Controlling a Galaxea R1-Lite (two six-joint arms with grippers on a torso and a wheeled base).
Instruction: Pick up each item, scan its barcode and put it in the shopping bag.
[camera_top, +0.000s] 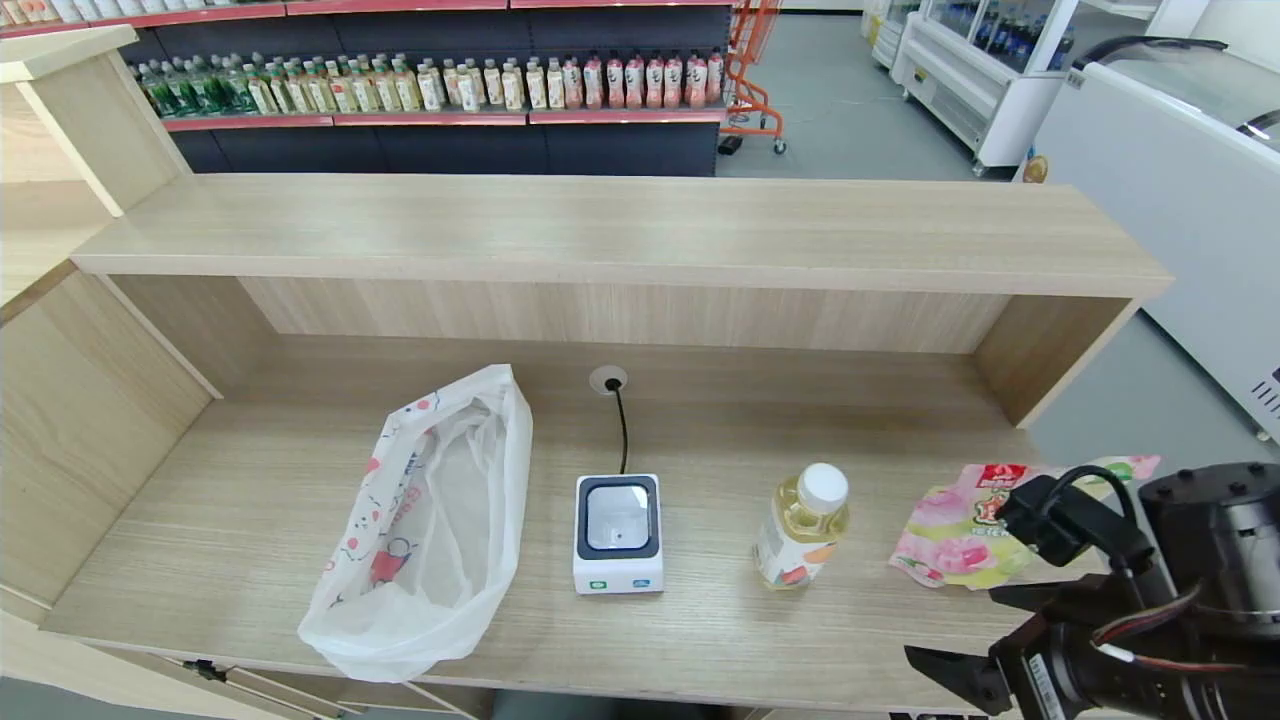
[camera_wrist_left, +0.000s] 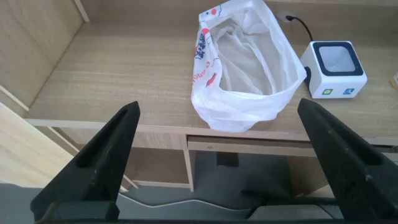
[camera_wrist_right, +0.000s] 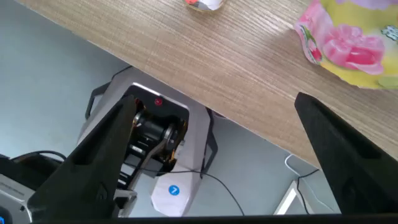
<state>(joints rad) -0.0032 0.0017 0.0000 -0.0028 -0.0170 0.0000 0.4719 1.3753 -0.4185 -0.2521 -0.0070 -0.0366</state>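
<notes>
Bottle (camera_top: 802, 527) and pouch (camera_top: 965, 540) sit on the counter (camera_top: 250, 520) to the right of the scanner (camera_top: 618, 533). The shopping bag (camera_top: 420, 520) on its left looks empty, so nothing seems scanned or bagged yet. Left gripper (camera_wrist_left: 219, 109) and right gripper (camera_wrist_right: 216, 102) gape wide, holding nothing.

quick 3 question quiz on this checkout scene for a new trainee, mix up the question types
1. True or false: the bottle lies inside the shopping bag.
2. What stands on the counter between the shopping bag and the bottle? A) a basket B) the barcode scanner C) a cash drawer
3. Fill in the blank: the flowered pouch lies on the bottle's ____ side, by the robot's own left and right.

Key: 1 false; 2 B; 3 right.
</notes>
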